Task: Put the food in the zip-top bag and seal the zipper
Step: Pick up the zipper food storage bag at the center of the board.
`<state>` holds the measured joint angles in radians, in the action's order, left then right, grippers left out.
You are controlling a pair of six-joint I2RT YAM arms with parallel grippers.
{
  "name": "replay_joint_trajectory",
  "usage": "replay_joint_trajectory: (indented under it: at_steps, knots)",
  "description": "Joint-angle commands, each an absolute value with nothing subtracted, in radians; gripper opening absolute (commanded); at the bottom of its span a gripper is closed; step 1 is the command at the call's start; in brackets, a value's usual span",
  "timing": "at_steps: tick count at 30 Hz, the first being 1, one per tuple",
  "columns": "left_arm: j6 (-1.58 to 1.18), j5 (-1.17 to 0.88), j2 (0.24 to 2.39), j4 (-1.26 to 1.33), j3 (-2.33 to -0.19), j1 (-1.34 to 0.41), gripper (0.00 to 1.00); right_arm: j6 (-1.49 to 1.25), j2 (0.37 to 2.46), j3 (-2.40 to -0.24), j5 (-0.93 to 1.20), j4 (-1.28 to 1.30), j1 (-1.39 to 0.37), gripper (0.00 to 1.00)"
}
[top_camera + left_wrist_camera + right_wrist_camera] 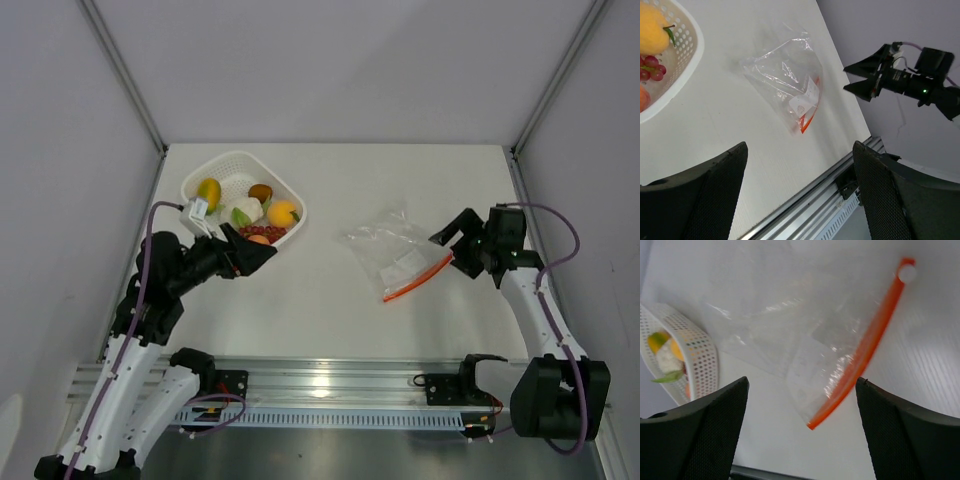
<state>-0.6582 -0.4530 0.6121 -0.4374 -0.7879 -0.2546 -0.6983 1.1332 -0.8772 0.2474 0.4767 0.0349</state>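
Looking down from above, I see both my claws spread wide with nothing between the fingers. My left claw (250,254) hangs at the near rim of the white mesh basket (235,157), and my right claw (452,246) sits near the right end of the zip-top bag (392,250). The bag lies on the desk (400,180), well apart from the basket, with its zipper (417,279) along the near edge.

Only this top view shows all the food in the basket: mango (208,190), brown piece (261,192), orange (283,213), white-and-green piece (245,212), grape cluster (262,230) and peach-coloured piece (258,240). My left wrist camera catches just a corner of the basket, yet it shows a white label (802,102) inside the bag. My right wrist camera alone shows a small white round tab (906,272) at one end of the zipper. Whether the mouth is sealed I cannot tell, because the plastic is too clear and crinkled.
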Motion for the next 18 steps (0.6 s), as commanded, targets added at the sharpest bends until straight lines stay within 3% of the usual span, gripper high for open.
replay_joint_trajectory:
  at_steps: [1, 5, 18]
  knots:
    - [-0.641, -0.520, 0.626, -0.371, -0.796, -0.249, 0.86, -0.686, 1.086, -0.750, 0.279, 0.474, 0.043, 0.88]
    - [-0.643, -0.546, 0.637, -0.350, -0.787, -0.261, 0.83, -0.724, 1.026, -0.575, 0.327, 0.370, 0.044, 0.79]
    - [-0.591, -0.469, 0.753, -0.347, -0.838, -0.475, 0.77, -0.776, 1.048, -0.342, 0.403, -0.038, 0.048, 0.69]
